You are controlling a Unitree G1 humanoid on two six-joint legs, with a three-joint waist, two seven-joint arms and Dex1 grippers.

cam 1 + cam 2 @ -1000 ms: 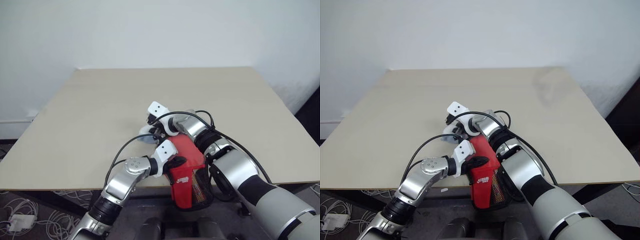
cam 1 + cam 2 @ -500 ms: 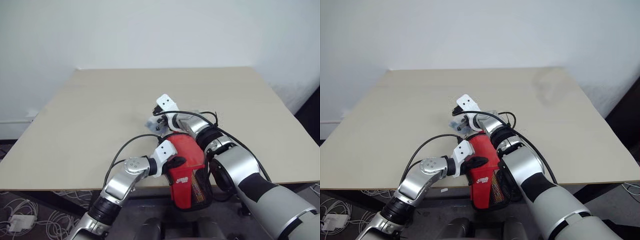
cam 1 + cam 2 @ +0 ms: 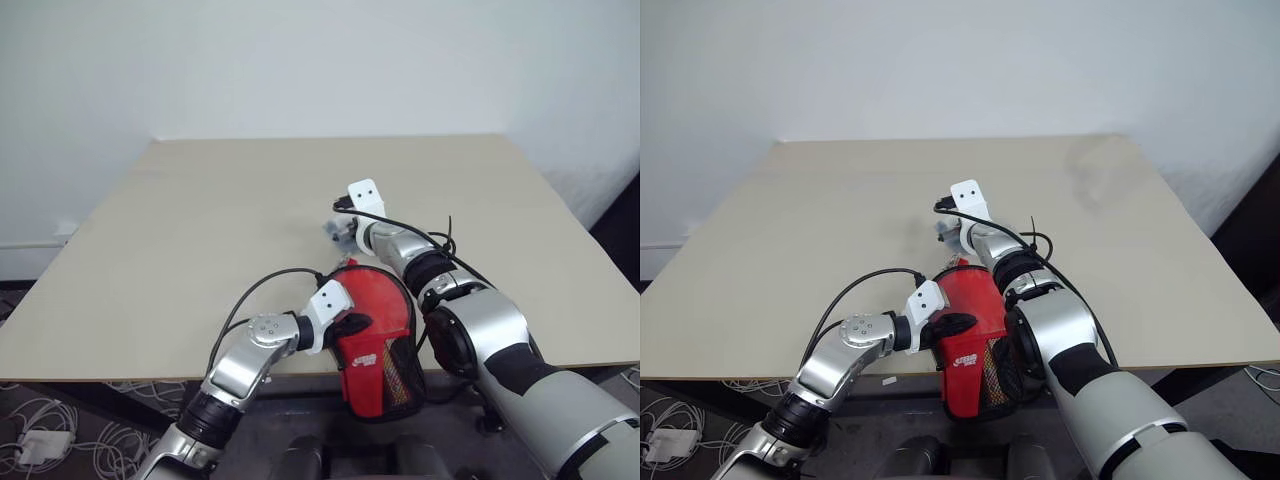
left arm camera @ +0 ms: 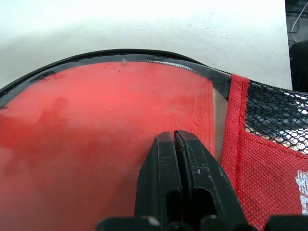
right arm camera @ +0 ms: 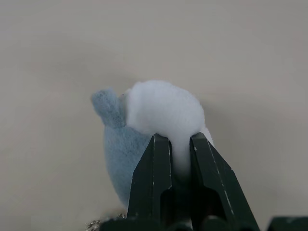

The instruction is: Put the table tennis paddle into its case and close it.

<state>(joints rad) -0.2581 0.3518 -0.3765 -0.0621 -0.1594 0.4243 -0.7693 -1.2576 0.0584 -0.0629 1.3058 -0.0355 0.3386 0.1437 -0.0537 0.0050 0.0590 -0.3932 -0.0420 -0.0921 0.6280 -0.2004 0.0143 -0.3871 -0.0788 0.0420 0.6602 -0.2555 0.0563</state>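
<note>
At the near edge of the beige surface (image 3: 200,220) lies the case (image 3: 378,345), red with a white logo and black mesh, its narrow end hanging past the edge; the table tennis paddle (image 4: 96,134) sits inside it, its red blade seen through the clear-window half in the left wrist view, ringed by the black edging and zip. Left gripper (image 4: 175,137) — jaws pressed together, with nothing between them — rests its tips against the clear window over the blade; in the head views this gripper (image 3: 345,325) meets the case from the left. Right gripper (image 5: 180,144) reaches farther over the surface, just beyond the round end of the case; its jaws are clamped on a small soft lump (image 5: 149,130), grey-blue with a white fluffy part, the white part pinched between the fingertips. In the left eye view the lump (image 3: 335,230) hangs just above the surface, left of the right wrist, joined to the case by a short chain.
</note>
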